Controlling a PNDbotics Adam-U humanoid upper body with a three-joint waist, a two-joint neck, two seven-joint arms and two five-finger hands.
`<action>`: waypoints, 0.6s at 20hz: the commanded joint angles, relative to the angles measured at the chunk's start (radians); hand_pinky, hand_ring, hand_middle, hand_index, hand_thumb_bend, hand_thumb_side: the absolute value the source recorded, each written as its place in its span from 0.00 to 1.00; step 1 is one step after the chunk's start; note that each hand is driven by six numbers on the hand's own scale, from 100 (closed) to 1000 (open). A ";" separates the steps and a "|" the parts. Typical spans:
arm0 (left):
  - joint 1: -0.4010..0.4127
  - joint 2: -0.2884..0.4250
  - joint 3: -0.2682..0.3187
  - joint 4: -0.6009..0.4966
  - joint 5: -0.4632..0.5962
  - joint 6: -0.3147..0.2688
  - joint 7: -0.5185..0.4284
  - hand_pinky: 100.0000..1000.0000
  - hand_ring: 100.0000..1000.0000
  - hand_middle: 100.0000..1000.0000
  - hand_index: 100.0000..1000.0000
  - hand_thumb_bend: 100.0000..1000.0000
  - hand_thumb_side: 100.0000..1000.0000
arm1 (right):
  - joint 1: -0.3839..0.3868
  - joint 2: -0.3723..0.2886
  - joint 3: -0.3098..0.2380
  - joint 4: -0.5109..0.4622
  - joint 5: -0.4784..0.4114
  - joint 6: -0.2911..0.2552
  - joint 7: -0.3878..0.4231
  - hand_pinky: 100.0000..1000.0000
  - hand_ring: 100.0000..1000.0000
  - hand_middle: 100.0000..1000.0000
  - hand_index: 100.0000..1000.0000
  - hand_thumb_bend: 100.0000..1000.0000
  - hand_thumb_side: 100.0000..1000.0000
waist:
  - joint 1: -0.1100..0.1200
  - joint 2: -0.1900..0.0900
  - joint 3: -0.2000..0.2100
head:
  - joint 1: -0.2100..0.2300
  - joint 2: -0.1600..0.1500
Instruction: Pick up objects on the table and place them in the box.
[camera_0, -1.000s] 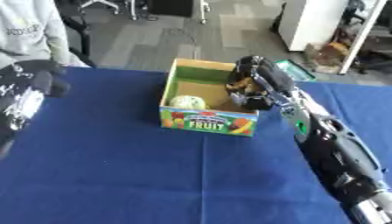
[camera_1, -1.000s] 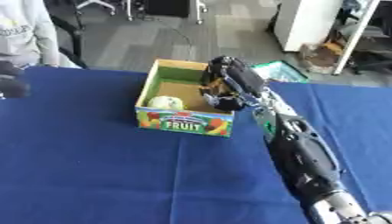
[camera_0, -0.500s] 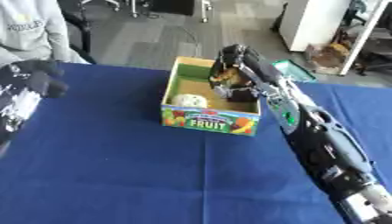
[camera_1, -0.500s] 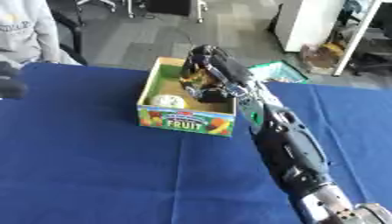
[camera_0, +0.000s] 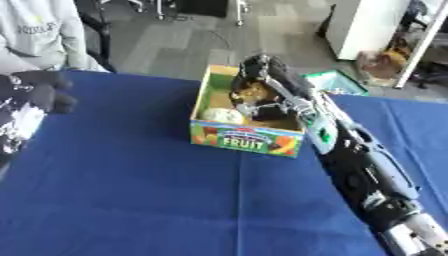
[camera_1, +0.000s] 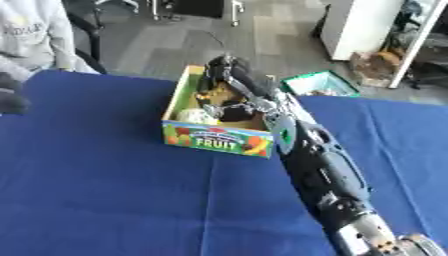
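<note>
Blue cloth (camera_0: 131, 200) is covering the table in front of us, and we are seeing nothing loose lying on it. Our right arm is stretching forward from the lower right, and our right hand (camera_0: 262, 82) is held over the fruit box (camera_0: 248, 140), fingers curled round a brownish object (camera_0: 255, 92) well above the box floor. A pale round item (camera_0: 221, 116) is already sitting inside, below it. Our left hand (camera_0: 39, 92) is hanging open and empty at the left edge. We are judging the task nearly finished, only the letting go remaining.
</note>
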 joint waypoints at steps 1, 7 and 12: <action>-0.016 0.005 0.002 -0.021 0.002 -0.002 -0.006 0.70 0.64 0.66 0.75 0.10 0.50 | -0.019 -0.010 -0.019 -0.015 -0.032 -0.001 0.044 0.41 0.10 0.27 0.48 0.00 0.00 | 0.009 -0.016 0.002 | -0.005 -0.012; -0.016 0.001 0.000 -0.020 -0.009 -0.004 -0.010 0.70 0.64 0.66 0.75 0.10 0.51 | 0.011 -0.018 -0.039 0.002 -0.036 -0.001 0.099 0.49 0.18 0.32 0.51 0.00 0.00 | 0.013 0.004 0.011 | -0.014 -0.030; -0.015 0.002 0.001 -0.020 -0.011 -0.005 -0.010 0.70 0.64 0.66 0.75 0.10 0.51 | 0.015 -0.023 -0.053 0.010 -0.033 -0.001 0.101 0.54 0.33 0.43 0.58 0.00 0.00 | 0.014 0.003 0.007 | -0.015 -0.033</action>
